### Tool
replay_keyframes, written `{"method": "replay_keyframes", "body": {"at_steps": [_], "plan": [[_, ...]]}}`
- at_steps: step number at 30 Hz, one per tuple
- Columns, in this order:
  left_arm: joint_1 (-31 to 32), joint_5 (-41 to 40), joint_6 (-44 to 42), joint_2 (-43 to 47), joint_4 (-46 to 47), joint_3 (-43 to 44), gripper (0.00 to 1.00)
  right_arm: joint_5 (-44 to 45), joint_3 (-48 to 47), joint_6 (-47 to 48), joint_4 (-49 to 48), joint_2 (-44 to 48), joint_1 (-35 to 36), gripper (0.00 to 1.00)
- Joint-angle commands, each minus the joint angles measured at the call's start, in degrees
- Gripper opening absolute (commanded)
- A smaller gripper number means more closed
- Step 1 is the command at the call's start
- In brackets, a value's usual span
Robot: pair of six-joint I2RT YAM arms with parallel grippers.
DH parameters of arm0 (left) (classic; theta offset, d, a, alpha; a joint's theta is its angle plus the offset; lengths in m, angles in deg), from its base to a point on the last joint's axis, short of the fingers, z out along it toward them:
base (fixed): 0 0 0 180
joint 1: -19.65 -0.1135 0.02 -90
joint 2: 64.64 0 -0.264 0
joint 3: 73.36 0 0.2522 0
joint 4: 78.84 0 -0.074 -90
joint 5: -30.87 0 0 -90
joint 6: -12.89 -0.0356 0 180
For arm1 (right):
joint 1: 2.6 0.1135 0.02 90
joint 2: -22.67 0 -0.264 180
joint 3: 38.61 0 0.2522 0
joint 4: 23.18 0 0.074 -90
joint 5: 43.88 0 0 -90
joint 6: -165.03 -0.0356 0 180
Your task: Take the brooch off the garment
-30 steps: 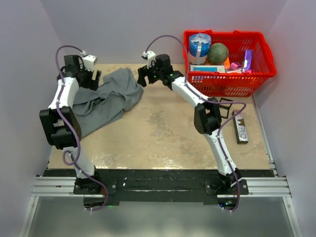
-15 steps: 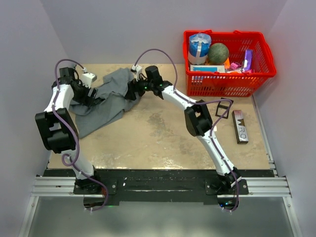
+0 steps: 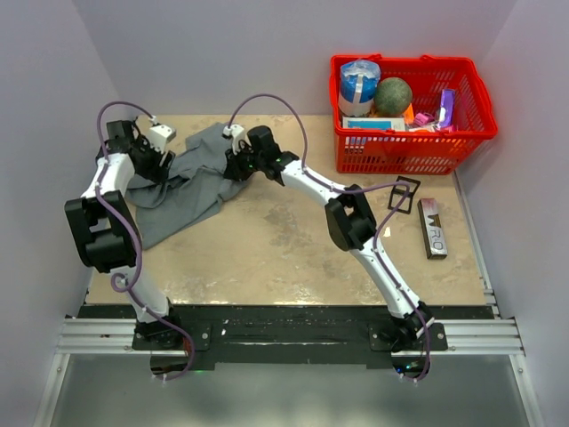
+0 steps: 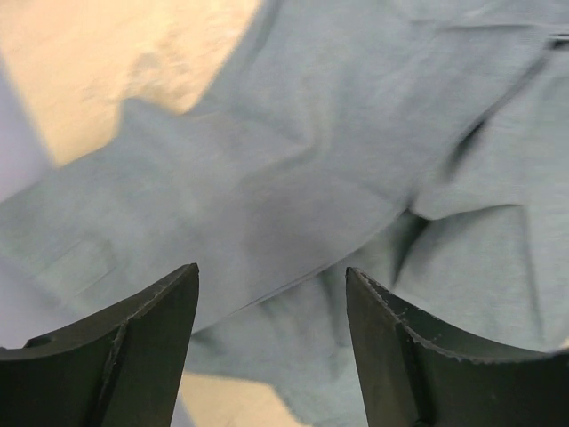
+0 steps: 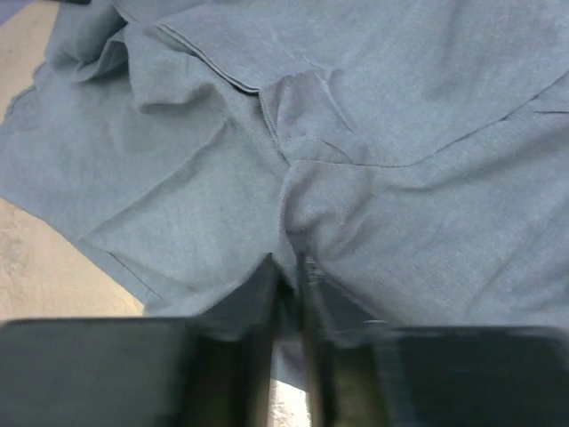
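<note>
Brooch on show anywhere?

No. The grey shirt (image 3: 191, 182) lies crumpled at the upper left of the counter (image 3: 284, 249). No view lets me pick out the brooch, as folds and both arms cover much of the cloth.

What blocks it from above?

The right tool (image 3: 238, 165) sits over the shirt's upper right edge, and the left tool (image 3: 158, 158) over its left part. From up there I cannot tell how either stands.

And the wrist views?

The left tool (image 4: 269, 271) has its fingers wide apart over the cloth, gripping nothing. The right tool (image 5: 286, 267) has its fingers nearly together, pinching a raised fold of shirt. Its base is blurred.

Anything else?

Only the top view shows the red basket (image 3: 413, 147) at upper right, with a green ball (image 3: 392, 93) in it, and a dark bar (image 3: 433, 229) near the right edge.
</note>
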Motion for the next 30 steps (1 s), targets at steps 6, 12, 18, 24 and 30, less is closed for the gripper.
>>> {"method": "replay_keyframes", "body": {"at_steps": [6,12,18,24,30], "plan": [[2.26,4.87,-4.91,-2.64,1.92,-1.89,0.67,1.72,-2.42,0.65,2.59,2.53,-0.72,0.00],[3.31,2.05,-4.38,-4.22,8.34,-1.46,0.56,1.19,-1.37,0.65,3.30,3.31,-0.73,0.00],[5.68,0.64,-4.91,-6.59,9.85,1.43,0.19,0.93,-0.31,0.57,3.73,4.28,-0.90,0.00],[6.83,0.73,-2.02,-2.38,11.68,7.83,0.00,0.66,-0.75,0.65,4.44,6.21,-2.21,0.00],[7.88,4.41,4.05,4.48,13.10,20.92,0.00,-1.53,1.53,1.71,4.96,11.40,-3.80,0.00]]}}
